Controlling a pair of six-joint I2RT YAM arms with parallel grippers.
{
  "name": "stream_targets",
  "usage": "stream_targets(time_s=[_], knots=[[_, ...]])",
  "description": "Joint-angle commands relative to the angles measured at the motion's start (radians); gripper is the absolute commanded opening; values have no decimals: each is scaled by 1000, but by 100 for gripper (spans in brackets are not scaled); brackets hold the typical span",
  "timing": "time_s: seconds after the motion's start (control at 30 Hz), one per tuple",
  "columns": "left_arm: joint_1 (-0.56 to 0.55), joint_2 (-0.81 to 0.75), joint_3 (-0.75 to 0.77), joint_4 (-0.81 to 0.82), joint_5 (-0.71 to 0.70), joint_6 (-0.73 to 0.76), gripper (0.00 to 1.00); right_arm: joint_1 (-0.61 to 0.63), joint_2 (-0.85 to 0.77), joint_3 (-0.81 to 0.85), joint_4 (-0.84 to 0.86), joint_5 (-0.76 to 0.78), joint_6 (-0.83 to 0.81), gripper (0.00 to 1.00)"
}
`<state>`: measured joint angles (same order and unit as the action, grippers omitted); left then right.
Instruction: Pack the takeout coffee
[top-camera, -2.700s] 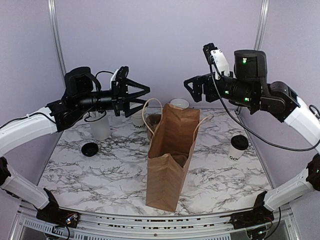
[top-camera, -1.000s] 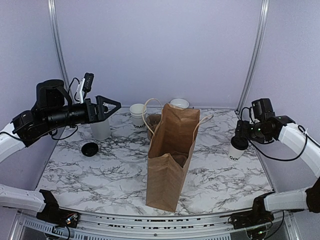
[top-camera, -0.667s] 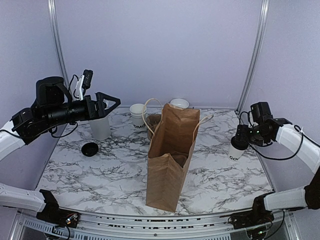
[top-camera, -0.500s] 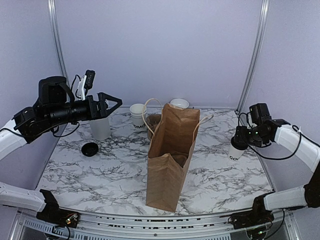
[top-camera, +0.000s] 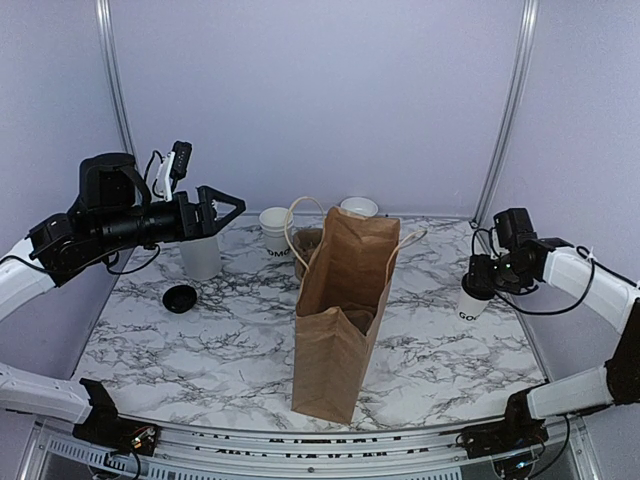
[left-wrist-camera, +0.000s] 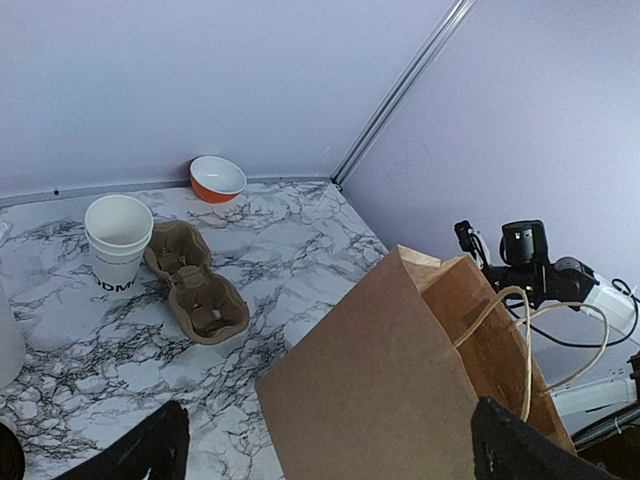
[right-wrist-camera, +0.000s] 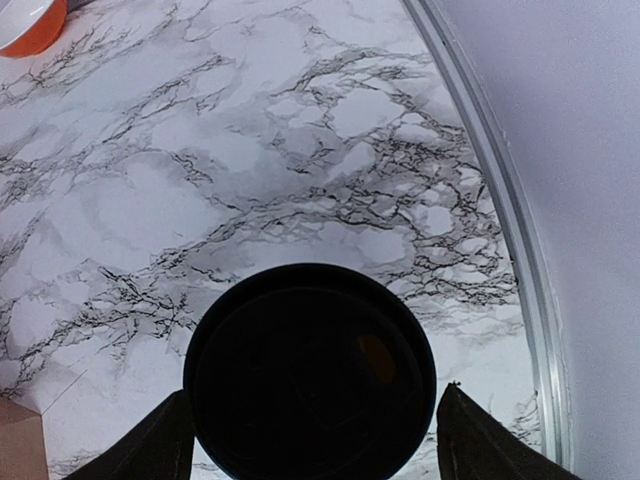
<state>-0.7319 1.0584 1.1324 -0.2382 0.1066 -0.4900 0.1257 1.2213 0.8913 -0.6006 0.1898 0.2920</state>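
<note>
Cup of takeout coffee (top-camera: 470, 304) upright on marble tabletop (top-camera: 200, 350), well to right of brown paper bag (top-camera: 340, 310), black lid on, long axis vertical. Right gripper (top-camera: 487, 272) directly over it, on the side away from bag; in right wrist view, lid (right-wrist-camera: 310, 370) centred between the two fingers, right gripper (right-wrist-camera: 312, 445) looking down at a clear slant to the cup's axis. Jaws set one each side of lid, close against its rim; firm grip or mere bracketing not resolvable, so cannot tell. Cup not lifted, base apparently on tabletop. Left gripper (top-camera: 222, 211) high and well to left of bag, jaws spread wide, nothing between them; left wrist view shows left gripper (left-wrist-camera: 330, 455) looking across at bag (left-wrist-camera: 400, 380). Behind bag: lidless white cup (left-wrist-camera: 118, 240), cardboard cup carrier (left-wrist-camera: 195, 285) touching or just beside it, orange bowl (left-wrist-camera: 217, 178) further back. Left of bag: tall white holder (top-camera: 200, 255) and loose black lid (top-camera: 180, 297). Judgement: right arm by far the nearer, grasp stage in hand. Next move likely to need closure on cup wall below lid, straight lift along axis, then carry leftward above bag rim, since bag mouth stands higher than cup top. Risk: squeeze on lid alone popping it off.
</note>
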Motion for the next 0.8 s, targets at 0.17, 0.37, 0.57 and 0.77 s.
stream_targets(time_s=[0.17,0.37,0.57,0.77], knots=[[5,4,33,-10,-9,-8,99,-9,49,34,37,18,-22,79],[5,8,32,-9,-3,-8,99,-9,67,33,43,9,-20,77],[5,16,33,-9,-1,-12,99,-9,75,13,51,2,-20,77],[5,22,35,-9,6,-17,99,-9,76,13,52,1,-22,81]])
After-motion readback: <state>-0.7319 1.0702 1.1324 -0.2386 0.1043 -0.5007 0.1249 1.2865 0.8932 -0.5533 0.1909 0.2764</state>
